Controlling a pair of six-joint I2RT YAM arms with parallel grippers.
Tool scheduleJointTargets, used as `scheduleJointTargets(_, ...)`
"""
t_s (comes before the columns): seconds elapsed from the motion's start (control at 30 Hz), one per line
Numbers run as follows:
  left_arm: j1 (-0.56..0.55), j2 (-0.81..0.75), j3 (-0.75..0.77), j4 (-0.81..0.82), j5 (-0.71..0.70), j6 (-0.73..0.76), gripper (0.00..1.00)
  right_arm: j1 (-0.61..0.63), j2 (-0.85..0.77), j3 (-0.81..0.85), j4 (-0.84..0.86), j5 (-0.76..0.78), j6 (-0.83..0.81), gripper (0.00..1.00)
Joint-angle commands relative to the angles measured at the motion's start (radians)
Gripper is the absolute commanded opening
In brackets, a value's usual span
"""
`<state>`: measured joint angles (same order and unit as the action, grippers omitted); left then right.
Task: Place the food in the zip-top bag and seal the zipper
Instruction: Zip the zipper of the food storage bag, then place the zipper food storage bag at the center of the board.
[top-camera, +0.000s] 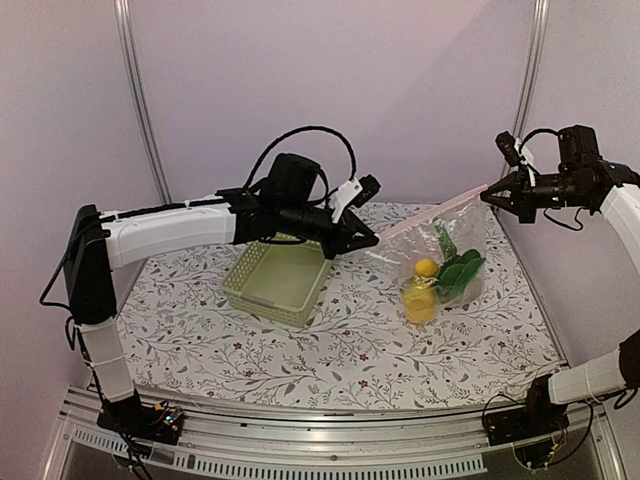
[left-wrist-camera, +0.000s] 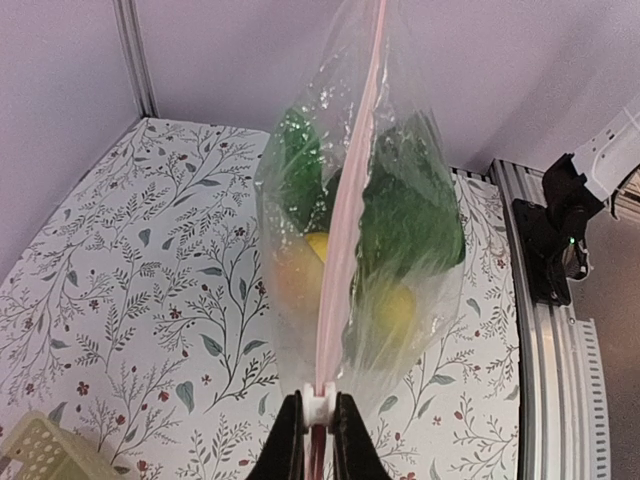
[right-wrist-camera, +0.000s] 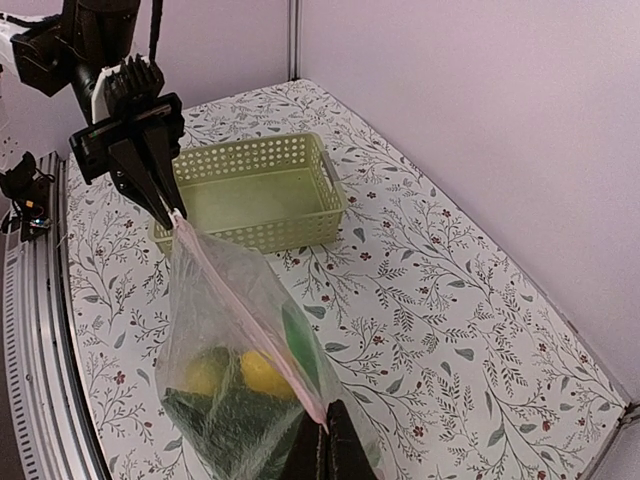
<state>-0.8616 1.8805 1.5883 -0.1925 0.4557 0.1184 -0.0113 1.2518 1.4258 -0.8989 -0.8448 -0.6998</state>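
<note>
Zipper (top-camera: 430, 212) taut, axis rising left to right | left fingers (top-camera: 372, 238) clamp one end | right fingers (top-camera: 488, 196) clamp other

No writing, number, brand or sign can be read in any view. The bag (top-camera: 455, 240) and the basket (top-camera: 280, 275) bear no label that can be made out, and the bench (top-camera: 330, 350) shows only a leaf-and-flower print.
</note>
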Motion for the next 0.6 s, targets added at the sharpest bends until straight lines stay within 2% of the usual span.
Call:
scheduleJointTargets(0.0,0.041,-0.022,-0.036,-0.065,-0.01,-0.009,0.04,-0.03,0.0,0.019,0.068,0.005,0.021,0.0)
scheduleJointTargets(0.33,0.063,0.009,-0.006,-0.005,0.004,-0.019,0.0,-0.031,0.037,0.018,0.098,-0.027,0.041,0.0)
scheduleJointTargets(0.43,0.087,0.084,0.102,0.022,0.024,-0.013,0.0,-0.032,0.09,0.048,0.142,-0.036,0.06,0.0)
scheduleJointTargets(0.57,0.125,0.228,0.378,-0.049,0.001,0.053,0.0,-0.037,0.21,0.159,0.184,-0.011,0.053,0.0)
